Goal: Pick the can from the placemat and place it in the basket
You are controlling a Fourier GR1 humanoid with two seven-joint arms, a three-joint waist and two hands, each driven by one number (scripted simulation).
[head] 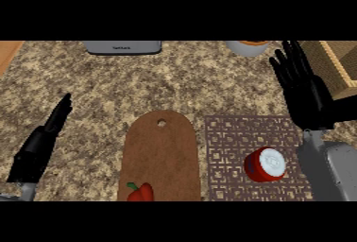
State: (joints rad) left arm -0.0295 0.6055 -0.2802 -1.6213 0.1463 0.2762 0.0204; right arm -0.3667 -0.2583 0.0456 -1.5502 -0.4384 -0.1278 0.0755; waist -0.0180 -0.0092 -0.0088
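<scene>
A red can (264,164) with a white lid lies on the brown patterned placemat (233,142) at the lower right. My right hand (304,90) hovers above and beyond the can, fingers straight and open, pointing toward the back of the counter. A woven basket (339,66) stands at the far right edge, just right of that hand and partly hidden by it. My left hand (42,142) rests open at the left, fingers up, far from the can.
A wooden cutting board (161,156) lies left of the placemat, with a red pepper (141,192) at its near end. A grey appliance (123,47) and a white-and-orange cup (248,47) sit at the counter's back edge.
</scene>
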